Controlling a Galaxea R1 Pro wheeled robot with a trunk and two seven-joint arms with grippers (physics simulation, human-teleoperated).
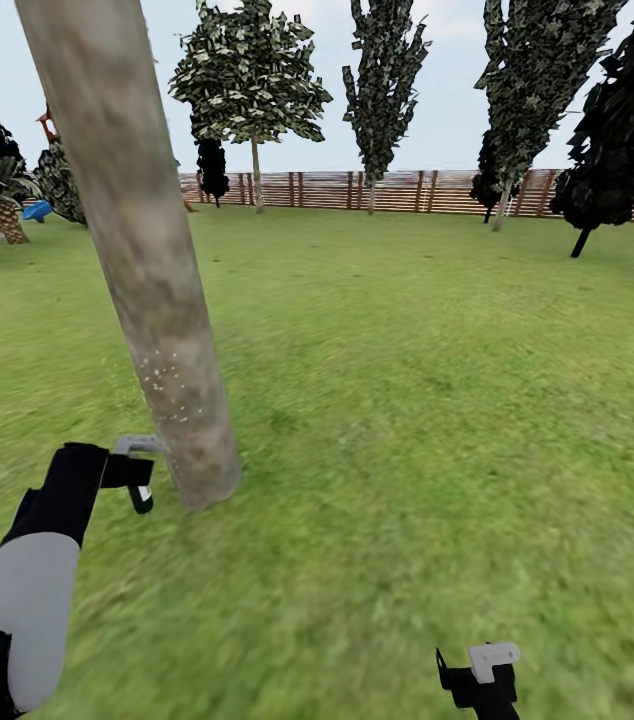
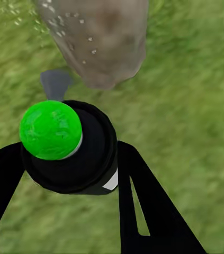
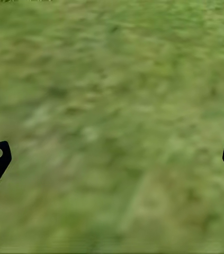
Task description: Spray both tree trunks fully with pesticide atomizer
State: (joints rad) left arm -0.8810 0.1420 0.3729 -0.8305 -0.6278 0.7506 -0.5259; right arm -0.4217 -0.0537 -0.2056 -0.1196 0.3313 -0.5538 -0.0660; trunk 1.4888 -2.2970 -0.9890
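A: Right, we have the left gripper (image 2: 69, 174) clamped on the pesticide atomizer (image 2: 69, 145), nozzle just beside the tree trunk (image 1: 157, 330); pale specks dot only one patch (low down).

B: So we risk patchy cover, or bumping the bark; our right gripper (image 3: 112, 159) hangs spread over the lawn (image 1: 437, 400).

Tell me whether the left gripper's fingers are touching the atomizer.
Touching. In the left wrist view both black fingers of the left gripper press against the black body of the green-capped atomizer, with no grass visible between them.
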